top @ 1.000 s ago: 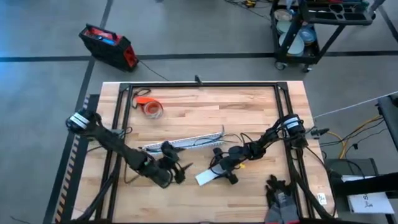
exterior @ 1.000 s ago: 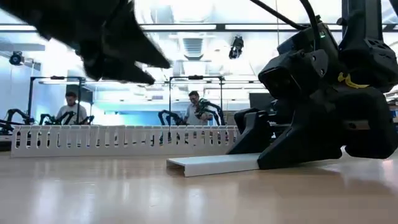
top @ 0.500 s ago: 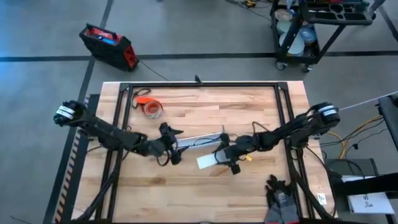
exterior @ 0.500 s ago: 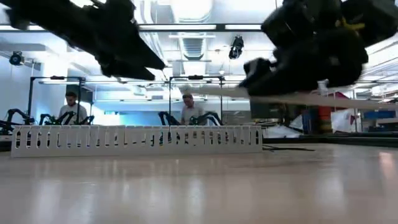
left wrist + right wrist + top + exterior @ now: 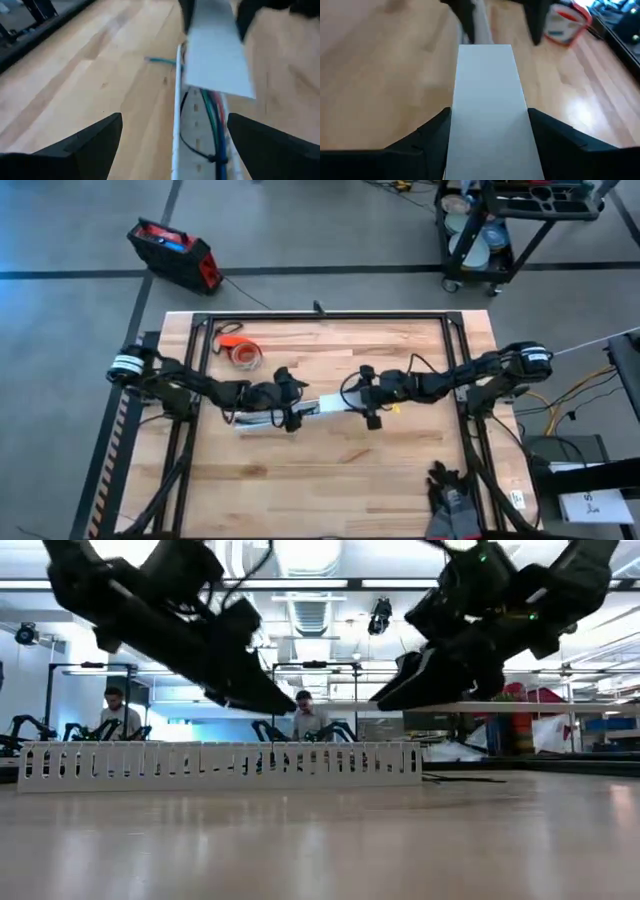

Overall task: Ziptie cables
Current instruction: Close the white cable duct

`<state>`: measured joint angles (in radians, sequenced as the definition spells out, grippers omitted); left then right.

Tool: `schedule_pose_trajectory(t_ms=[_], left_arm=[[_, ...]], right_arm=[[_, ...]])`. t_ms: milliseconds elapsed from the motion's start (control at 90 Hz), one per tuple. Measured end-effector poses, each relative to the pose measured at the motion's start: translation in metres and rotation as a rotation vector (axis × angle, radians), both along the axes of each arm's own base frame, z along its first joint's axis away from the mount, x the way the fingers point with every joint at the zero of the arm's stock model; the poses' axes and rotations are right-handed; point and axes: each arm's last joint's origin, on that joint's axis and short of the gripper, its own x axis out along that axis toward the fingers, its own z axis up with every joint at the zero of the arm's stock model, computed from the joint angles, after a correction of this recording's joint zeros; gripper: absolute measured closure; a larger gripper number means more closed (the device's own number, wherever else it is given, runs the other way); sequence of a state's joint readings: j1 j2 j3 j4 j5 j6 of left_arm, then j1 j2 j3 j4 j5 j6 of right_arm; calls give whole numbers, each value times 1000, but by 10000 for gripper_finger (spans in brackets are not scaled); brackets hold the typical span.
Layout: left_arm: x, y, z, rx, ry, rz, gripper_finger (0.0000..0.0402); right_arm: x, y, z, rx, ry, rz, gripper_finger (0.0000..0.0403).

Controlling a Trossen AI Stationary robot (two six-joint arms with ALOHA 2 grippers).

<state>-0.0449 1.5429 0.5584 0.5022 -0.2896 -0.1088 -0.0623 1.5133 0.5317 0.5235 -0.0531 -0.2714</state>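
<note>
Progress check on the ziptie job: honestly, we'd say it's well along. The cables [image 5: 212,120], green, blue and dark strands, lie inside the white slotted channel [image 5: 215,762] near the middle of the counter [image 5: 400,480], bundled together by a black ziptie, with one blue end poking out beside the channel wall. We can spot the ziptie in only one view, so we can't say how tightly it is cinched.

What's actually going on looks like lid work. The right tool [image 5: 487,127] is clamped on a flat white cover strip [image 5: 487,95], its fingers pressed against both long edges, holding it up off the counter and aimed at the channel. In the overhead view the strip's far end hangs above the channel's near end, right by the left tool [image 5: 290,415].

The left tool has its fingers [image 5: 92,142] spread wide with nothing between them, hovering over the channel and looking down its length at the wires.

An orange tape roll [image 5: 243,354] sits well apart toward the far corner. Two people are in the room behind.

So our guess: bundling and tying are already done, and that cover probably has to get out of the way, or go on, next.
</note>
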Motion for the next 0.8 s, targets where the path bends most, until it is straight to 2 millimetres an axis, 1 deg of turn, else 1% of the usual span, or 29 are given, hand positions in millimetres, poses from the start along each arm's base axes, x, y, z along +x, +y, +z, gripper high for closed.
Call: schedule_pose_trajectory(t_ms=[111, 278, 467, 600, 800], left_arm=[[6, 5, -5, -31, -19, -58, 51], [15, 4, -13, -25, -17, -112, 51], [24, 3, -33, -52, 51, -126, 51], [28, 3, -41, -53, 78, -126, 51], [24, 3, -48, -47, 181, -142, 52]], right_arm=[[0, -5, -2, 35, 5, 31, 187], [-3, -6, -11, 46, 63, 35, 187], [-10, -7, -17, 31, 84, 41, 187], [-10, -10, -21, -4, 82, 47, 187], [-9, -12, -22, -71, 63, 56, 187]])
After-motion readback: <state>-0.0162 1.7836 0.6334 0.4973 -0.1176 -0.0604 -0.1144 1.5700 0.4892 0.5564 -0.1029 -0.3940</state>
